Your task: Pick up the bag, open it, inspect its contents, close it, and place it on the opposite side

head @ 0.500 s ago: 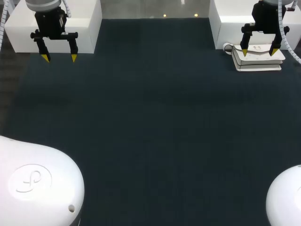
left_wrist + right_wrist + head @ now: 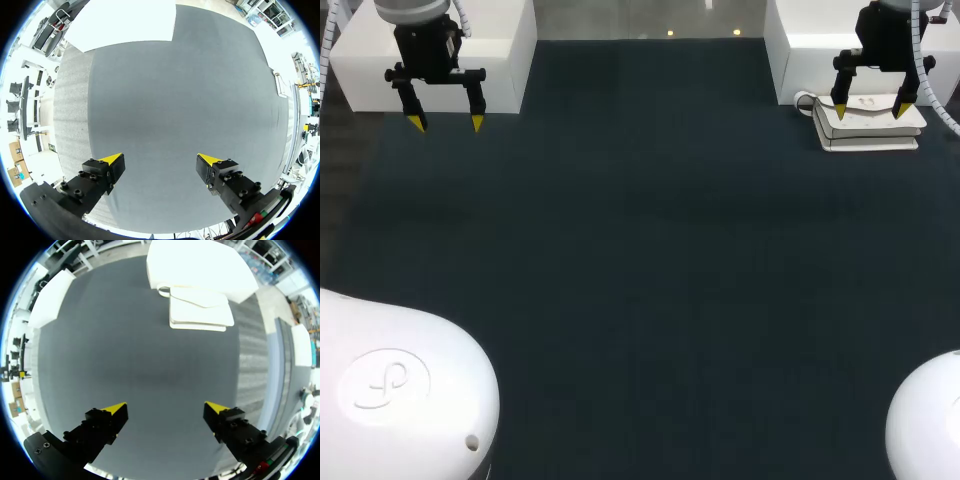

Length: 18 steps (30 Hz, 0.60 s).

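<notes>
Left end effector (image 2: 446,123) and right end effector (image 2: 871,110) hang open, well apart

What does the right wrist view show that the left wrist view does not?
Only the right wrist view: the white bag up close, lying flat ahead of the right gripper, next to a white block. Only the left wrist view: the left gripper, no bag ahead of it. Shared: the dark mat and open fingers holding nothing.

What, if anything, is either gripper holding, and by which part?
Nothing. The left gripper and right gripper are open and empty; the bag lies on the table.
</notes>
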Each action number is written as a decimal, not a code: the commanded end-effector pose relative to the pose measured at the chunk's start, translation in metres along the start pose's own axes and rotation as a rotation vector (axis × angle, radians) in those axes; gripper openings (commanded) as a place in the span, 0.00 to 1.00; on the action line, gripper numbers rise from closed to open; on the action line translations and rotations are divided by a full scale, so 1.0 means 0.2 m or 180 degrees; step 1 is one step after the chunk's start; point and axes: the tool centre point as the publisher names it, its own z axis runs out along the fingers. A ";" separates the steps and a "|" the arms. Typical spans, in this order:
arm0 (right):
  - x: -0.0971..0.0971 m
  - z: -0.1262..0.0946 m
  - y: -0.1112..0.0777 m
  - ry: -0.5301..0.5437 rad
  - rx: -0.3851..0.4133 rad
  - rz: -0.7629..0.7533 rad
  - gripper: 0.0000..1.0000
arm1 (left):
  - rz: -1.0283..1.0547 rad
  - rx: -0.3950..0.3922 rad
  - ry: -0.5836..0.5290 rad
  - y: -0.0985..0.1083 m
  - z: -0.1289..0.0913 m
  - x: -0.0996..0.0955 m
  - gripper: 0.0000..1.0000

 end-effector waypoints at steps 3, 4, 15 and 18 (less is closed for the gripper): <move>0.00 0.00 0.01 0.0011 0.0002 -0.0047 1.00 | 0.0341 0.0177 -0.0041 0.01 -0.01 0.02 1.00; -0.01 0.00 0.01 0.0011 0.0002 -0.0057 1.00 | 0.0421 0.0211 -0.0036 0.01 -0.02 0.03 1.00; -0.20 0.05 0.09 0.0183 -0.0001 -0.0342 1.00 | 0.1692 0.0682 0.0103 0.03 0.01 0.11 1.00; -0.28 0.07 0.13 0.0295 0.0008 -0.0426 1.00 | 0.2116 0.0927 0.0210 0.04 0.02 0.13 1.00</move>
